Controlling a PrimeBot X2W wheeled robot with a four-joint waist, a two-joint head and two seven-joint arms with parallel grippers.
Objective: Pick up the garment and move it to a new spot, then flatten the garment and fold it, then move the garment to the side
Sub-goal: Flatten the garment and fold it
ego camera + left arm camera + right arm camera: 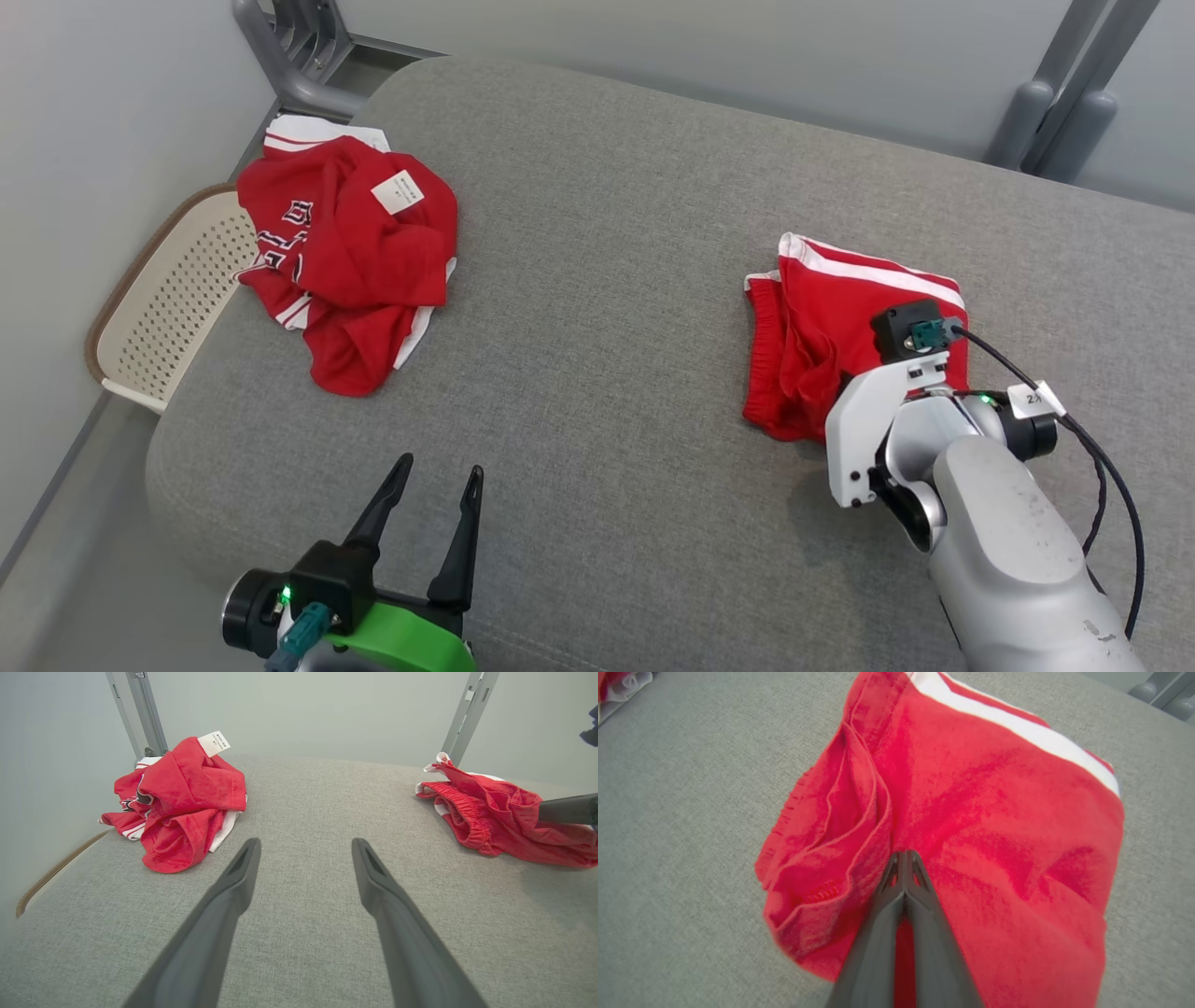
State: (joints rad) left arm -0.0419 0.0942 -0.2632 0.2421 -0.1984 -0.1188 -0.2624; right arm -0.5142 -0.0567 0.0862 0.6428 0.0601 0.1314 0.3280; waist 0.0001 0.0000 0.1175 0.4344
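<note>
Head view: the red shorts (pixel 822 317) are seen on the right side of the grey cushion (pixel 607 187), with the right arm (pixel 990 523) lowered onto them, its fingers hidden there. The left gripper (pixel 441 464) is held spread wide, well apart from the shorts, nearer a red jersey (pixel 355 252).

Left wrist view: one dark finger (pixel 565 809) is shown lying against the bunched shorts.

Right wrist view: the right gripper (pixel 903 856) is seen pinched tight on a fold.
</note>
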